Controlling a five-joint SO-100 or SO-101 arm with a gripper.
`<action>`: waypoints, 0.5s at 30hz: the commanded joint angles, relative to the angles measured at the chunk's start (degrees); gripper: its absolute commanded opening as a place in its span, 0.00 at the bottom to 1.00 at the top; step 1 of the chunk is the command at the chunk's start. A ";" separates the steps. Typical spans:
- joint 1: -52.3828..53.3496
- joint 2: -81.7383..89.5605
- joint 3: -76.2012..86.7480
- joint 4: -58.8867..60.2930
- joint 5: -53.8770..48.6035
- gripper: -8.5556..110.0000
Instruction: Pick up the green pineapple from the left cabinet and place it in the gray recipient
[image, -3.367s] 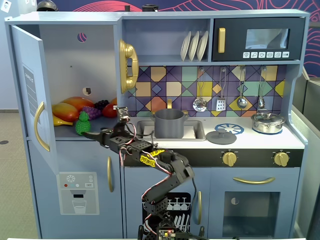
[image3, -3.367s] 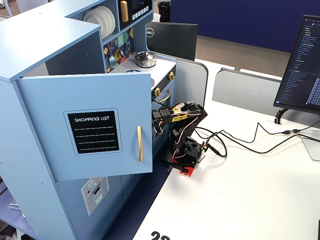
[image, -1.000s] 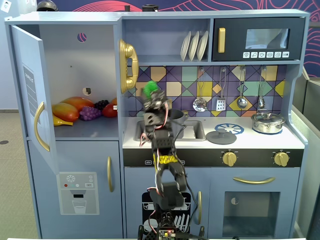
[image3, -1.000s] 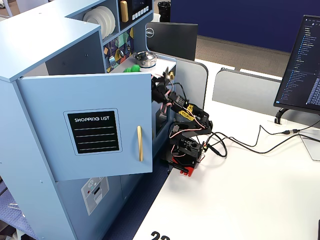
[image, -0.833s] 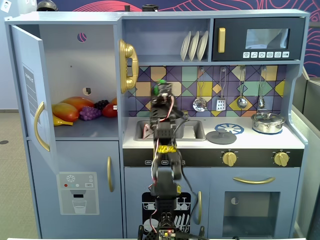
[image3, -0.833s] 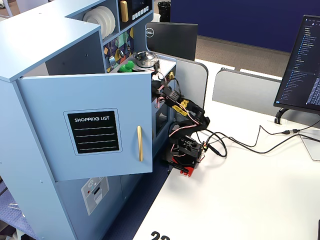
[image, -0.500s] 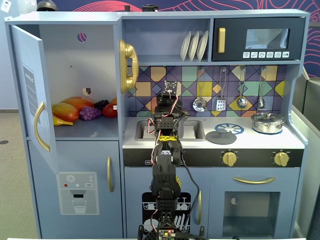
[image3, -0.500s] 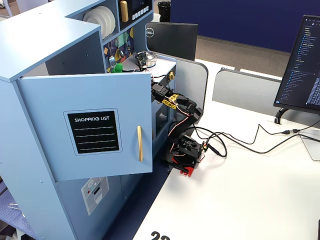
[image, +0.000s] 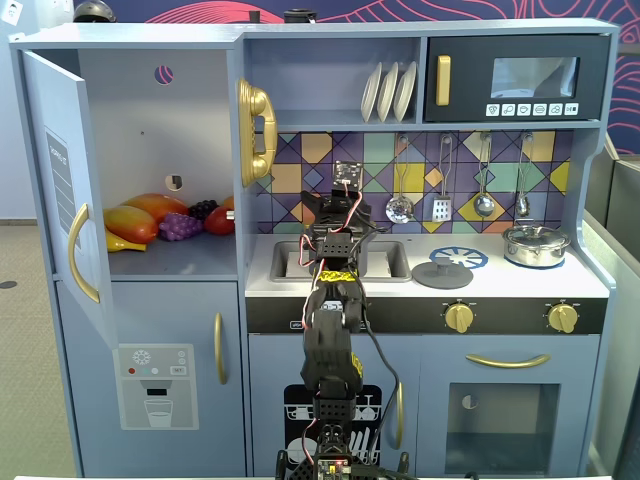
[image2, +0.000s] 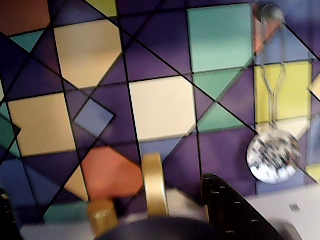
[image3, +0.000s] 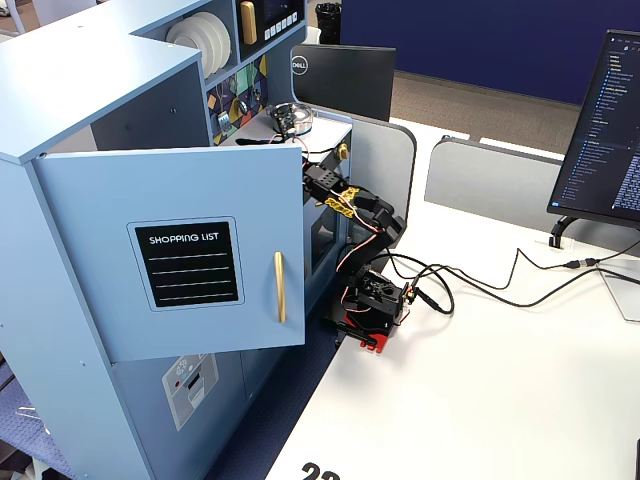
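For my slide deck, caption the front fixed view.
Black robot arm raised before the sink, light blue cabinet door open on plastic toy fruit.

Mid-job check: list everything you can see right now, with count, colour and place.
Left cabinet: one, light blue, door open.
Toy fruit: several, orange, purple, red, on the cabinet shelf; no green pineapple visible.
Plates: three, white, upper shelf.
Microwave: one, dark front, top right.
Utensils: four, silver, hanging on the tiled backsplash.
Silver pot: one, lidded, right counter.
Gray lid: one, beside the sink.
Sink: one, partly hidden by the arm.
Monitors: two, one on the white desk, one behind the kitchen.
End effector: one, black, raised over the sink; open or shut unclear.
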 joint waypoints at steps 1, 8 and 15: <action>-0.09 15.73 0.88 17.31 0.70 0.38; 1.93 39.02 21.09 42.19 -2.64 0.23; -1.76 46.49 39.64 53.61 0.44 0.07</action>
